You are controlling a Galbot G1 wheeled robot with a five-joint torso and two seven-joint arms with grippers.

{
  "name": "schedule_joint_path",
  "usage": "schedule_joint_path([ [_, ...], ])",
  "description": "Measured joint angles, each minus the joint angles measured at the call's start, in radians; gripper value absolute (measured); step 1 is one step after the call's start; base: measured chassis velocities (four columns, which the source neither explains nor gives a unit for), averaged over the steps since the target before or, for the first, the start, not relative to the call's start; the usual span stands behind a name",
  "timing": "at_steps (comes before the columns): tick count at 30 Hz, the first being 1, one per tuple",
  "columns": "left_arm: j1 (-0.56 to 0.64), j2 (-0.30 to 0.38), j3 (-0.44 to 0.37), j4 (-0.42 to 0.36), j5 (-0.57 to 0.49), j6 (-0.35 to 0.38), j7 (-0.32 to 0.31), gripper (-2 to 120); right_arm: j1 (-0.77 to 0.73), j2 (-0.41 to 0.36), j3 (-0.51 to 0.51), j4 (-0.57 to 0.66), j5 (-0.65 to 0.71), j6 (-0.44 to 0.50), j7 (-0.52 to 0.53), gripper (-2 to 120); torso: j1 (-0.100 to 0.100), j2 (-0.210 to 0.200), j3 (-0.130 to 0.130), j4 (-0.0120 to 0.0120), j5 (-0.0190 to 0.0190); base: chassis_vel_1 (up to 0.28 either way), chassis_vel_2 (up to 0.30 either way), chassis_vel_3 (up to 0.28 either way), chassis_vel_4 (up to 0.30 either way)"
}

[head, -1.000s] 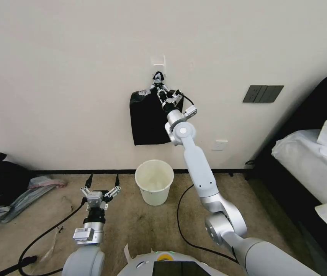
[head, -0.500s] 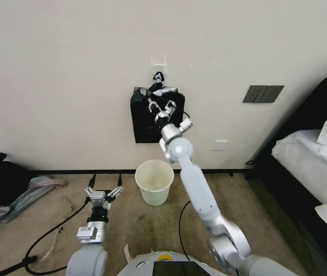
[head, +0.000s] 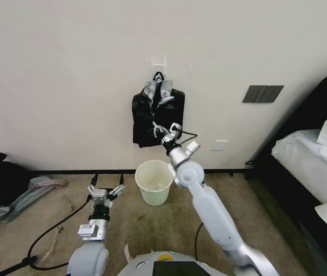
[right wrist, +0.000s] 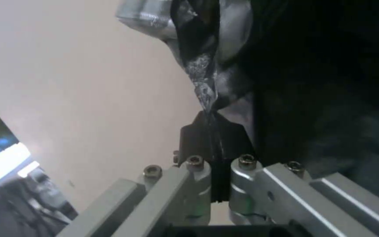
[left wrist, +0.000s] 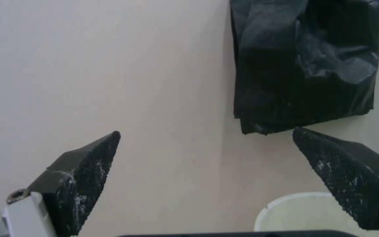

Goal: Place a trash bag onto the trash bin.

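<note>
Above trash bin [head: 154, 181], R gripper [head: 164, 131] clenched on thin black strip of trash bag [head: 152, 102], strip pulled tight from black bundle [head: 167, 115] on wall hook [head: 158, 71]. Bundle hangs flat vs wall, right over bin. L gripper [head: 107, 186] low, beside bin, over carpet [head: 140, 226], fingers [left wrist: 84, 174] spread wide, holding nothing. Bin upright, next to wall.

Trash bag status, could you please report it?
Right gripper shut on trash bag, film stretched down from wall bundle. Left gripper open, low beside bin. Nothing blocking bin.
</note>
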Motion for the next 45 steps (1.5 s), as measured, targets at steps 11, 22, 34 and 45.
schedule_joint_path([
  [11,-0.014,-0.002,0.042,0.012,0.006,0.004,0.001,100,-0.165,-0.137,0.005,0.133,-0.239,0.034,-0.058,0,0.0,0.0,0.0,0.0001,0.0001,0.0,0.0,0.0,0.0],
  [22,-0.009,-0.003,0.047,0.008,0.01,0.005,0.004,100,-0.286,-0.242,-0.003,0.211,-0.385,0.069,-0.058,0,0.0,0.0,0.0,0.0001,0.0,0.0,0.0,0.0,0.0],
  [34,-0.009,0.002,0.054,0.006,0.01,0.002,0.006,100,-0.43,-0.295,0.002,0.235,-0.616,0.134,-0.059,0,0.0,0.0,0.0,0.0,-0.0001,0.0,0.0,0.0,0.0],
  [45,-0.005,0.009,0.058,-0.002,0.01,-0.002,0.007,100,-0.562,-0.276,0.009,0.249,-0.748,0.181,-0.059,0,0.0,0.0,0.0,0.0,-0.0002,0.0,0.0,0.0,0.0],
])
